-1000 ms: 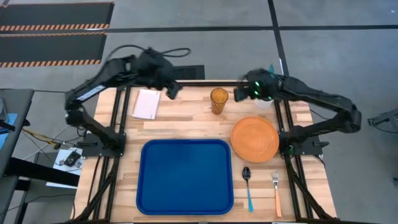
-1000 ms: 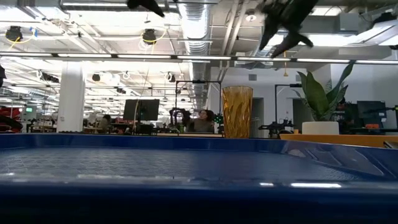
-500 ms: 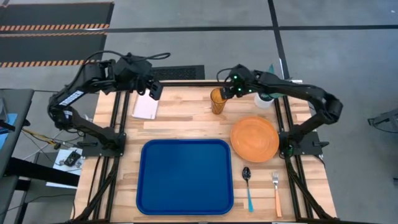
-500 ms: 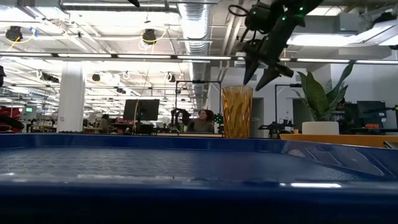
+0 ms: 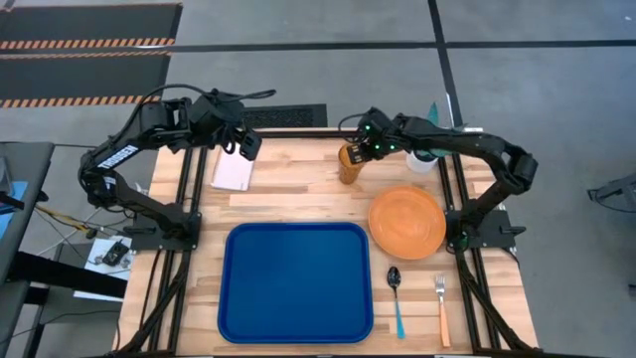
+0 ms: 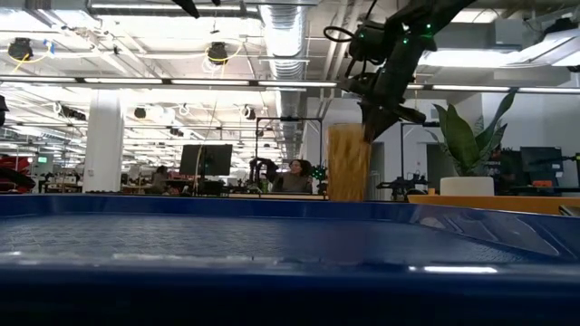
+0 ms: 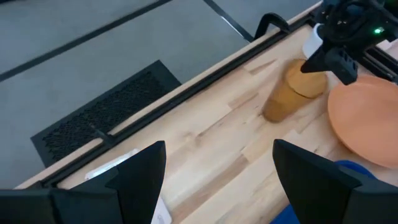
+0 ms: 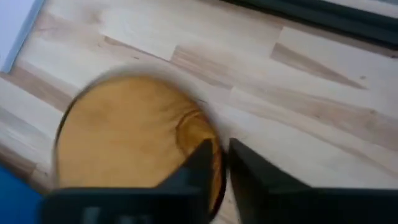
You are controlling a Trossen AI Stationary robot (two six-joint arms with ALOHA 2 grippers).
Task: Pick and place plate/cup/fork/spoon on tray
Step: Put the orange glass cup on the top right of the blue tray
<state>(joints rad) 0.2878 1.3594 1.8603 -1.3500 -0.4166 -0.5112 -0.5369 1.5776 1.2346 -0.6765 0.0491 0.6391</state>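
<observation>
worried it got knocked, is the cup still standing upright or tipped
Upright. In the low view the cup stands vertical on the table, with the right gripper at its rim; from above its round mouth faces up.

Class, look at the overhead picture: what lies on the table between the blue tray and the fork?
In the high view, the spoon lies between the tray and the fork, parallel to the fork.

cup (image 8: 134, 140): motion-blurred in R wrist view; lower part cut by frame edge; texture not legible.
right gripper (image 6: 385, 107): tips overlapped cup rim in low view; contact w/ rim unclear.
left gripper (image 7: 217, 171): fingers cut by frame bottom.
tray (image 6: 272, 237): near rim blurred, filled low view.
</observation>
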